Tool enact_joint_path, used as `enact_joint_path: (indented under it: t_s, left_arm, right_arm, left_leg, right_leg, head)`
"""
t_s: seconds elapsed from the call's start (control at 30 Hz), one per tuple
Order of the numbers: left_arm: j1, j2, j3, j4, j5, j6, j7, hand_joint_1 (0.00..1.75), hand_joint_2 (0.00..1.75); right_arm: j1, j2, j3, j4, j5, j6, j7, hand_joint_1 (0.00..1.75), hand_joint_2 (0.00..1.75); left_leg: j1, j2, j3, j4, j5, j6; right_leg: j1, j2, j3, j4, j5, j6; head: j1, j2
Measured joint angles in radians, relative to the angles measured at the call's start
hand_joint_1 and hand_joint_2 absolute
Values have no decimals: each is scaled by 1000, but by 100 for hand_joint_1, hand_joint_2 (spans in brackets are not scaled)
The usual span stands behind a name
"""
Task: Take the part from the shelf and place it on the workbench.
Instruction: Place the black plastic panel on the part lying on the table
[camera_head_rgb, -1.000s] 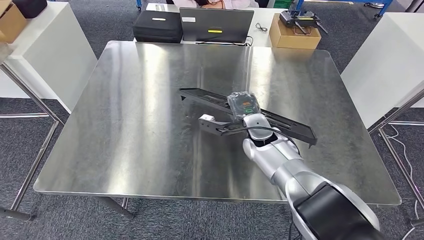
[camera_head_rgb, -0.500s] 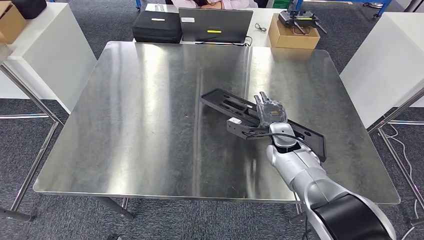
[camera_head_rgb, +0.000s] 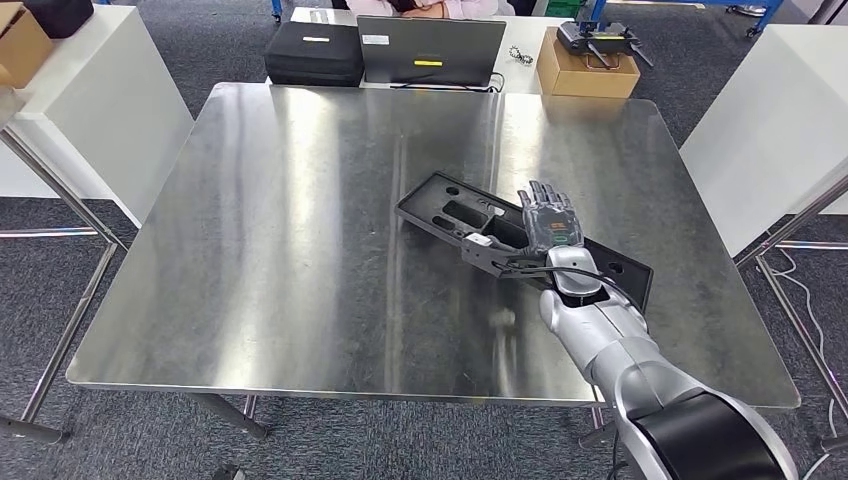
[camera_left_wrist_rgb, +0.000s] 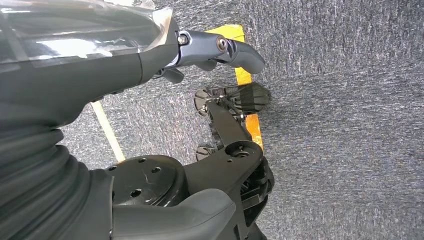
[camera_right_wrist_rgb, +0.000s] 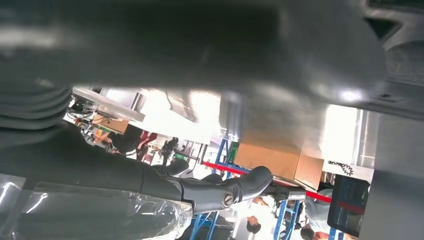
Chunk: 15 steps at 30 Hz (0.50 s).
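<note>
Now lowered flat onto the steel workbench (camera_head_rgb: 300, 250) from its earlier tilted, lifted pose, black part (camera_head_rgb: 455, 212) lying right of centre beneath right hand (camera_head_rgb: 550, 222) with fingers spread, gripping nothing (release apparently done, placement essentially complete; left hand (camera_left_wrist_rgb: 200, 55) hanging, empty, fingers apart).

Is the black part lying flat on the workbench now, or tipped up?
Flat. The black part lies along the steel workbench, its recessed face up; the right robot hand is spread open above it.
</note>
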<state>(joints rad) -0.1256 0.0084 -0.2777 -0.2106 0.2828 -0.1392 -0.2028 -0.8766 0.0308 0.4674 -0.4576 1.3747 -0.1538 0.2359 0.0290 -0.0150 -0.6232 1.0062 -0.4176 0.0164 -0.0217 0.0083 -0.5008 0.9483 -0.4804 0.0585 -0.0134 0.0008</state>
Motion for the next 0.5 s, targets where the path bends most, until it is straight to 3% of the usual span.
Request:
enact_joint_path:
  t_s: [0.27,0.5]
  left_arm:
    - [-6,0,1,-2,-27,-7,19,0,175]
    - [-15,-2,2,-7,-47,-10,31,0,175]
  right_arm:
    - [5,-2,-57,-20,79,-5,-52,0,0]
    - [19,26,-87,-131,170,-62,-223,0,0]
  left_leg:
    - [0,0,0,0,0,0]
    - [0,1,0,0,0,0]
  right_leg:
    - [0,0,0,0,0,0]
    - [0,1,0,1,0,0]
  head:
    - [0,0]
    - [0,0]
